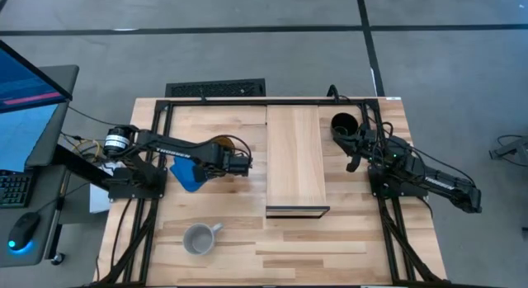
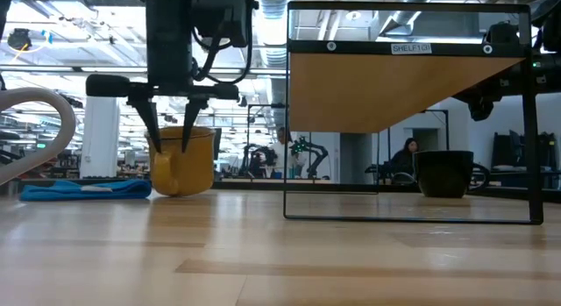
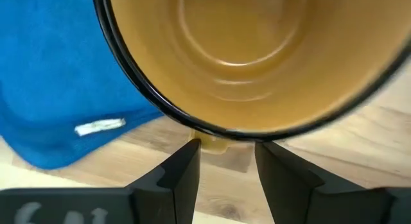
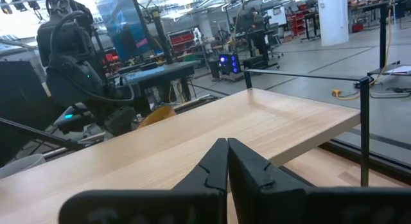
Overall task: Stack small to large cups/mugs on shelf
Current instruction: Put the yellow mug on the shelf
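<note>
Scanning from the left edge: blue cloth (image 1: 188, 177) lies flat on the counter (image 1: 346, 238).
Left gripper (image 1: 244, 162): fingers (image 3: 183, 169) apart, astride the yellow mug's handle, not clamped.
Yellow mug (image 2: 182, 160): upright, just left of the shelf.
Grey mug (image 1: 199, 238): near the front edge, left of middle.
Shelf (image 1: 295, 156): mid-counter, bare on top.
Black mug (image 1: 343, 125): upright near the back right corner.
Right gripper (image 4: 227, 161): fingers together, holding nothing, beside the shelf's right side.
</note>
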